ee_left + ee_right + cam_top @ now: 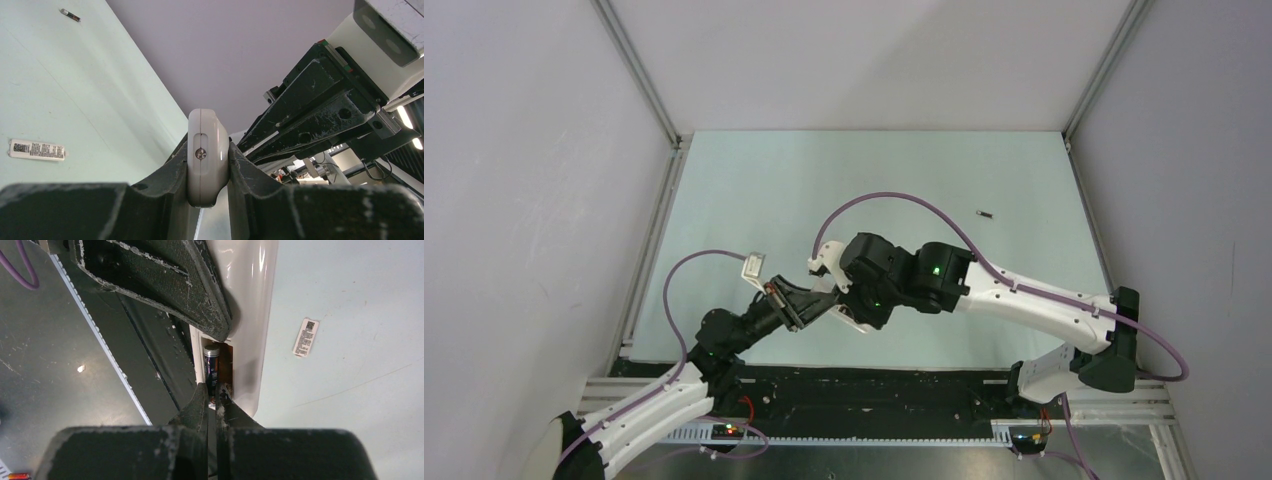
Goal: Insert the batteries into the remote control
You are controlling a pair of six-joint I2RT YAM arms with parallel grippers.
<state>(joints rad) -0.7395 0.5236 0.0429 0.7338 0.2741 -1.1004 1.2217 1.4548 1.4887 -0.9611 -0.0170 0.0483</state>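
Arms converge over the table (754,180): left gripper (208,152) clamps the remote control (206,125) edge-on; right gripper (212,392), closed, points at a battery (211,365) lying lengthwise in its recess (226,360), pale end away

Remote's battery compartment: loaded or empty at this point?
Partly loaded. The right wrist view shows one battery lying inside the uncovered back of the remote control; the other battery lies out on the table.

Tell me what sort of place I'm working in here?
Probably a lab robot test cell: plain pale panel walls, aluminium framing running up the corners, and a pale-green tabletop enclosed between them.
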